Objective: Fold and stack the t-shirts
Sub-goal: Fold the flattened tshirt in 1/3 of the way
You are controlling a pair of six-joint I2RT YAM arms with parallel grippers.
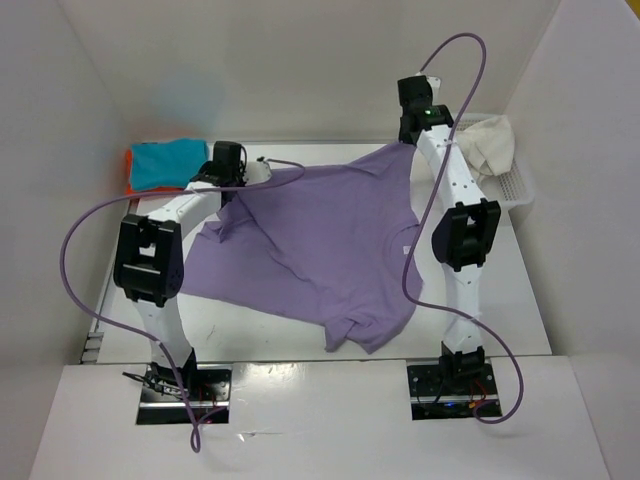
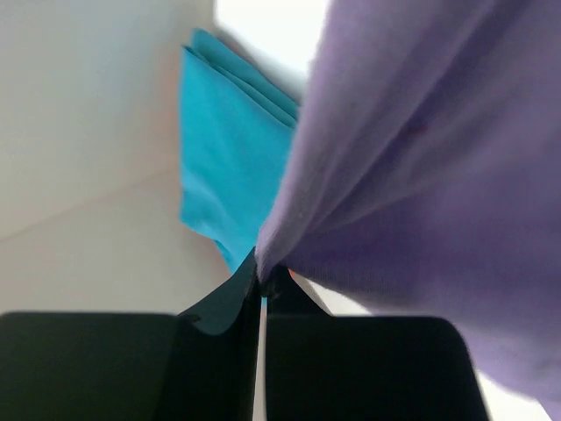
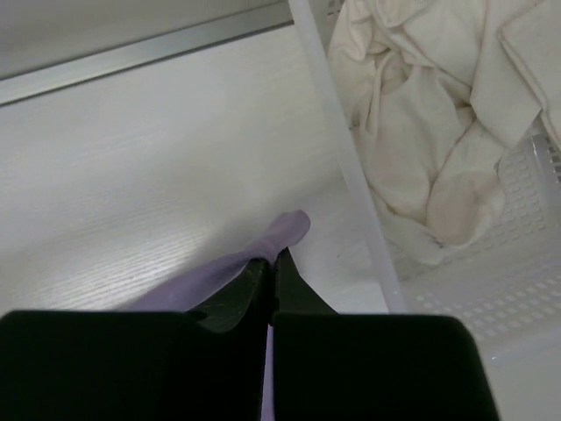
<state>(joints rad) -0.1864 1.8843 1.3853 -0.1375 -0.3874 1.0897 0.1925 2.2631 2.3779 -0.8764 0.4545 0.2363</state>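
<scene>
Currently the purple shirt (image 1: 330, 240) is pinched at two edges — by the left gripper (image 2: 263, 282) and the right gripper (image 3: 270, 263), both clamped tight.

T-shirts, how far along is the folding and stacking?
Done: the teal shirt lies folded on the orange shirt at the far left. In hand: the lavender shirt, unfolded, pinched by the left gripper and right gripper. Left: folding it, plus the off-white shirt crumpled in the basket.
</scene>
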